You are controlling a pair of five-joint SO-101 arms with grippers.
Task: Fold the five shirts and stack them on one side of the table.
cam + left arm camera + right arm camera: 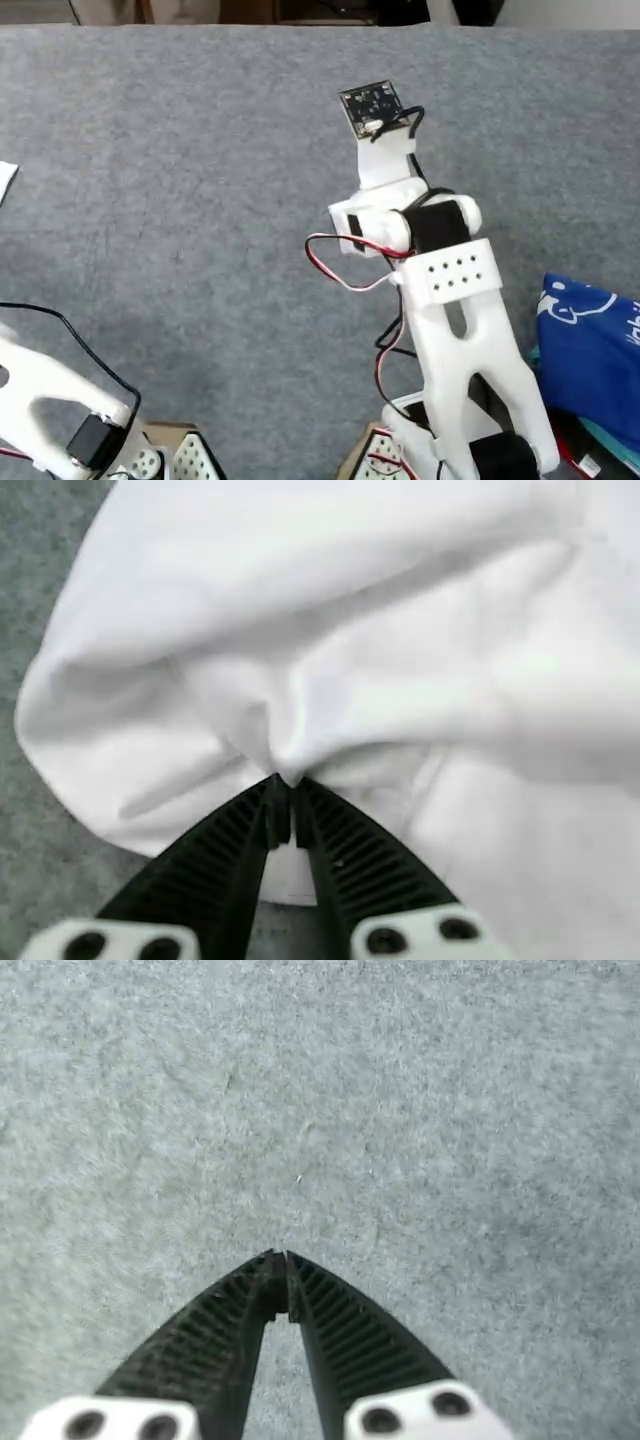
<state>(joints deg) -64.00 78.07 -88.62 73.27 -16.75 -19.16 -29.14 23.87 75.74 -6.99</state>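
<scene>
Left pincer (285, 798) clamps a soft white cloth shirt (350, 630), likely for dragging; right pincer (281, 1288), together and empty, hovers over grey felt worktop (420, 1100).

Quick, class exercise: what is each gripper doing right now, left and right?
Left gripper: closed, pinching a fold of the white cloth shirt.
Right gripper: closed, empty, over the grey felt table.

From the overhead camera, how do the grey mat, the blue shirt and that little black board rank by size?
1. Grey mat.
2. Blue shirt, though the frame edge cuts it off.
3. Black board, likely nearer the camera, yet plainly smallest.
</scene>
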